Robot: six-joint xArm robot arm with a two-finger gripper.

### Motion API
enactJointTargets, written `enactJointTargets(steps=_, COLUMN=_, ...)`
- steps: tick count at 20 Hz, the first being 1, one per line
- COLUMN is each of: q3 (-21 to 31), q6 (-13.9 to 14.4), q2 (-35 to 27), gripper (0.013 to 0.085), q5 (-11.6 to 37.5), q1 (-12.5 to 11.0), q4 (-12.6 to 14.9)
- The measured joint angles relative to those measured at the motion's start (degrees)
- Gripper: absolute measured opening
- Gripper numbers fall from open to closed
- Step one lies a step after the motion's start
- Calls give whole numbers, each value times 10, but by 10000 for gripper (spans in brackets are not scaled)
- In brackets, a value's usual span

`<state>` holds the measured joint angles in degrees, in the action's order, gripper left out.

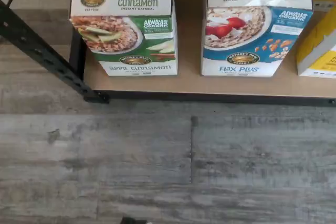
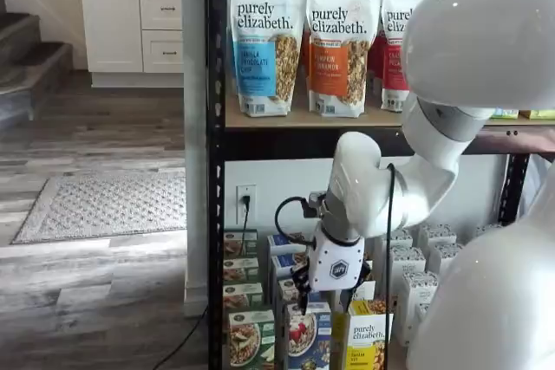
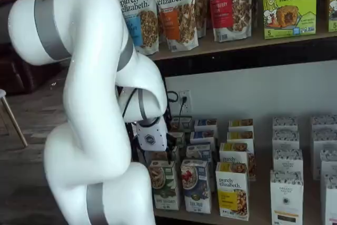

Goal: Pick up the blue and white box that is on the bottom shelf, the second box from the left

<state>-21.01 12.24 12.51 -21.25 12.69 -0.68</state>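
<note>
The blue and white box (image 1: 252,24) stands upright at the front of the bottom shelf (image 1: 236,85), lettered "Flax Plus", with a bowl of cereal and red berries pictured. It shows in both shelf views (image 2: 310,335) (image 3: 196,185). A green and white "Apple Cinnamon" box (image 1: 123,24) stands to one side of it, a yellow box (image 1: 317,40) to the other. My gripper (image 2: 303,302) hangs just above and in front of the front row, its black fingers over the blue box's top. Its white body (image 3: 150,139) also shows there. A wide gap between the fingers shows.
More rows of small boxes (image 3: 239,130) stand behind the front row. The rack's black post (image 2: 214,162) and its slanted brace (image 1: 42,51) are at the left. Granola bags (image 2: 264,41) fill the upper tier. Grey wood floor (image 1: 157,161) lies in front.
</note>
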Motion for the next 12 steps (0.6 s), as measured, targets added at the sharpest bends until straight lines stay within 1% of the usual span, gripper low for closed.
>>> enactJointTargets(steps=4, q3=-2, q6=-20, q2=-13, gripper=850, q5=12, q1=3, q4=-23)
enactJointTargets(steps=6, q3=-5, q6=-25, q2=-23, gripper=850, q5=19, q1=2, q4=-29)
enactJointTargets(steps=9, q3=-16, q6=-26, q2=-50, gripper=850, q5=31, q1=-2, q4=-25)
enactJointTargets(steps=12, q3=-30, q6=-38, q2=-69, gripper=850, q5=20, q1=-5, q4=-36)
